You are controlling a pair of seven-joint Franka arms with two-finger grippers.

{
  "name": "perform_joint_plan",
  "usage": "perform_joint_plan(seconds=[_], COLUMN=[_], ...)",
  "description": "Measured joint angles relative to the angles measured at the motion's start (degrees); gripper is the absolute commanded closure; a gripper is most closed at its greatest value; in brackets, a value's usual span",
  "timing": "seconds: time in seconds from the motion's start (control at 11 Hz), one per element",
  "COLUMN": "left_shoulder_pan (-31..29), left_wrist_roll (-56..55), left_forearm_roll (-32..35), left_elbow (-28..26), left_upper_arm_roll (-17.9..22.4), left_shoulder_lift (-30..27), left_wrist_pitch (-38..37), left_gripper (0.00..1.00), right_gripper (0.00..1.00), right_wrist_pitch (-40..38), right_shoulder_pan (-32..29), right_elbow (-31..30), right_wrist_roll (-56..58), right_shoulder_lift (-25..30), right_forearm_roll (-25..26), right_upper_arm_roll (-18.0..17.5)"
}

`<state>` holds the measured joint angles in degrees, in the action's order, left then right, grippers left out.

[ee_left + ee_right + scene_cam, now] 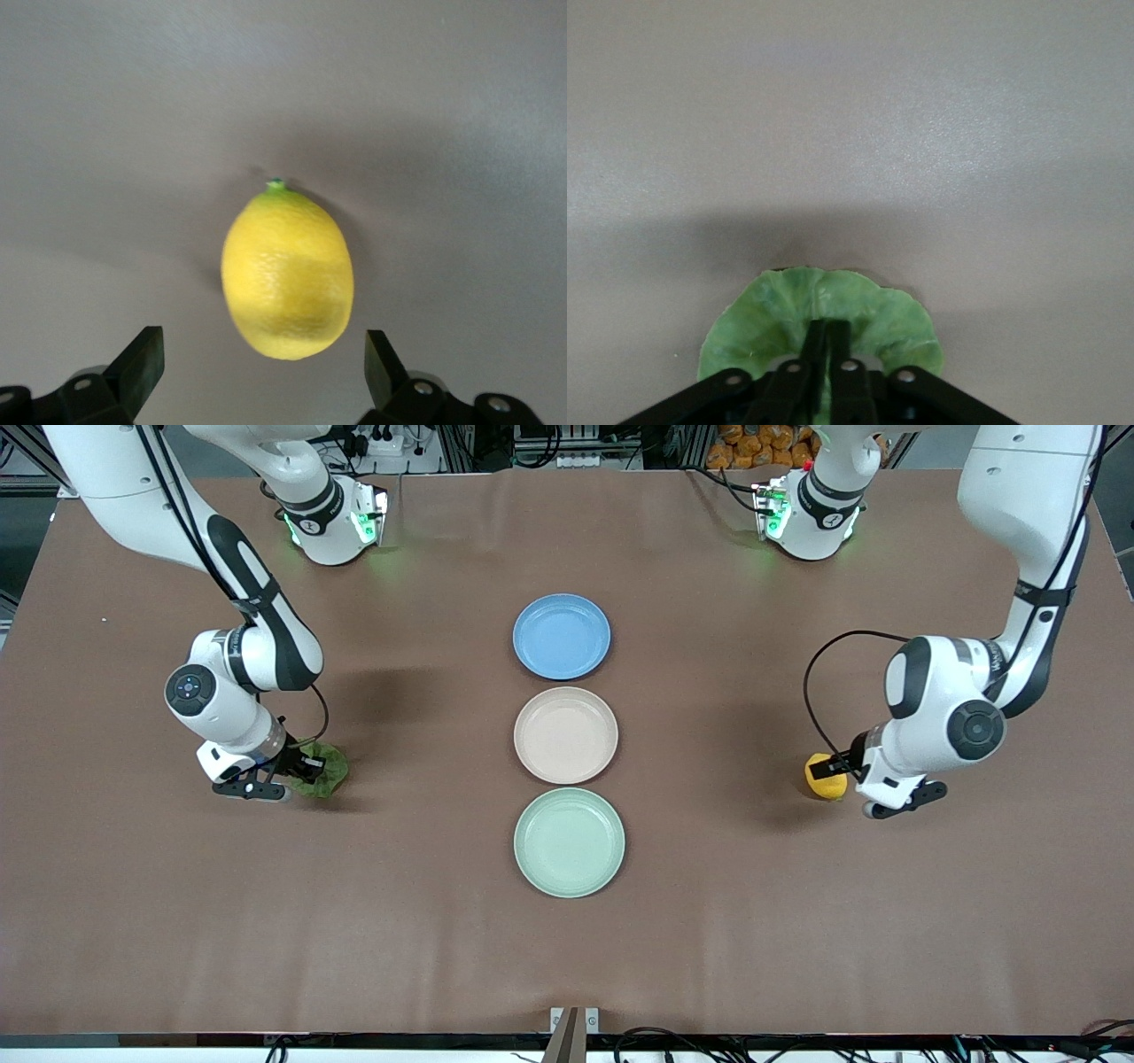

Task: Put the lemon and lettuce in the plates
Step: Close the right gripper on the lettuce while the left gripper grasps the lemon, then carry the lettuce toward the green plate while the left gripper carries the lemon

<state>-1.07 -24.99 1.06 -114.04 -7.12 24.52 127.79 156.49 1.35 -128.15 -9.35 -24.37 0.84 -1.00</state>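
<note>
The lemon (826, 778) lies on the brown table toward the left arm's end. My left gripper (842, 769) is low at it and open; in the left wrist view the lemon (287, 271) sits just ahead of the two spread fingertips (142, 361), apart from them. The lettuce (324, 770) lies toward the right arm's end. My right gripper (306, 766) is shut on it; in the right wrist view the leaf (819, 323) is pinched between the closed fingers (818, 350). The beige-pink plate (565, 735) and the mint green plate (569, 841) stand in the table's middle.
A blue plate (561, 636) stands in line with the other two plates, farthest from the front camera. Both arm bases stand along the table's back edge. Bare brown table lies between each gripper and the plates.
</note>
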Motion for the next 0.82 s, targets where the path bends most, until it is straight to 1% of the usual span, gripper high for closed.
perform_joint_plan(seconds=[0.18, 0.27, 0.36, 0.45, 0.55, 0.64, 0.73, 0.82], left_shoulder_pan=[0.75, 1.04, 1.34, 1.57, 1.63, 1.59, 1.52, 1.53], left_wrist_roll=[-0.39, -0.41, -0.47, -0.5, -0.51, -0.54, -0.54, -0.54], left_forearm_roll=[0.0, 0.0, 0.0, 0.0, 0.34, 1.72, 3.18, 3.98], left_elbow=[0.57, 1.23, 2.1, 3.12, 3.84, 4.29, 4.53, 4.64], left_upper_arm_roll=[0.0, 0.01, 0.0, 0.0, 0.0, 0.05, 0.08, 0.08], left_shoulder_lift=[1.77, 2.91, 4.27, 5.61, 6.5, 6.98, 7.26, 7.4], left_wrist_pitch=[0.48, 0.61, 0.87, 0.96, 1.0, 1.01, 1.01, 1.01], left_gripper=[0.0, 0.0, 0.0, 0.0, 0.0, 0.01, 0.68, 1.0], right_gripper=[0.24, 0.2, 0.19, 0.21, 0.32, 0.52, 0.71, 0.8], right_wrist_pitch=[-0.14, -0.19, -0.22, -0.27, -0.34, -0.34, -0.35, -0.35], right_shoulder_pan=[0.0, 0.0, 0.0, -0.01, -0.01, -0.01, -0.01, -0.01], right_elbow=[0.03, 0.03, 0.03, 0.02, 0.02, 0.01, -0.05, -0.1], right_wrist_roll=[-0.25, -0.29, -0.34, -0.54, -0.67, -0.77, -0.83, -0.86], right_shoulder_lift=[-0.01, -0.02, -0.02, -0.03, -0.04, -0.07, -0.18, -0.34], right_forearm_roll=[0.0, 0.0, 0.0, 0.0, 0.0, 0.0, 0.01, 0.01], right_upper_arm_roll=[0.0, 0.0, 0.01, 0.01, 0.01, 0.01, 0.01, 0.01])
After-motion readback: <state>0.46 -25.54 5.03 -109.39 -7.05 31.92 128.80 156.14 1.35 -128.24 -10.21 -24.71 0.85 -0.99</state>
